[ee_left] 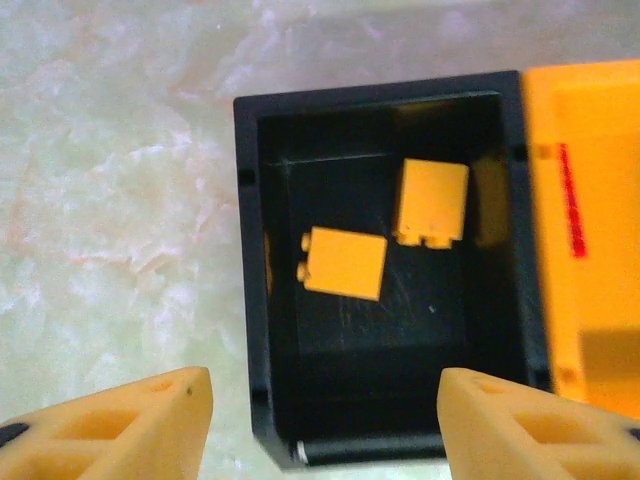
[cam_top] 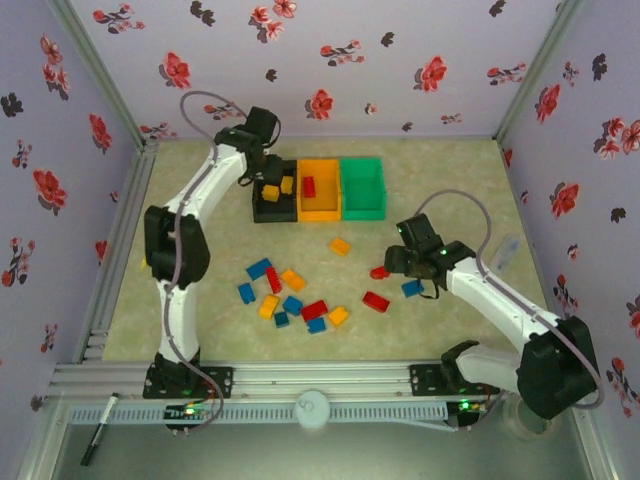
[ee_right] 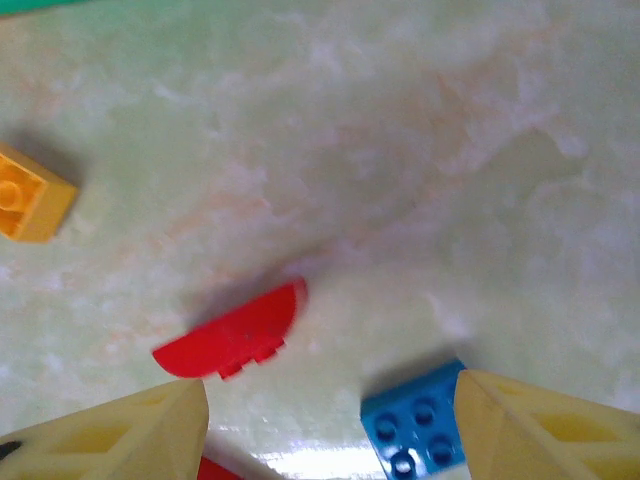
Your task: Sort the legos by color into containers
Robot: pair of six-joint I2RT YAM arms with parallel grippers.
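Both arms' jaws spread, empty; right jaws risk pinching the blue brick (ee_right: pixel 415 428), four o'clock from the red brick (ee_right: pixel 232 335), too.

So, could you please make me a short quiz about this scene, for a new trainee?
1. How many yellow bricks lie in the black bin?
2. Which colour is the brick in the orange bin? A blue, B red, C yellow.
3. True or false: the left gripper hovers over the green bin.
Key: 1 two; 2 B; 3 false, it is over the black bin.
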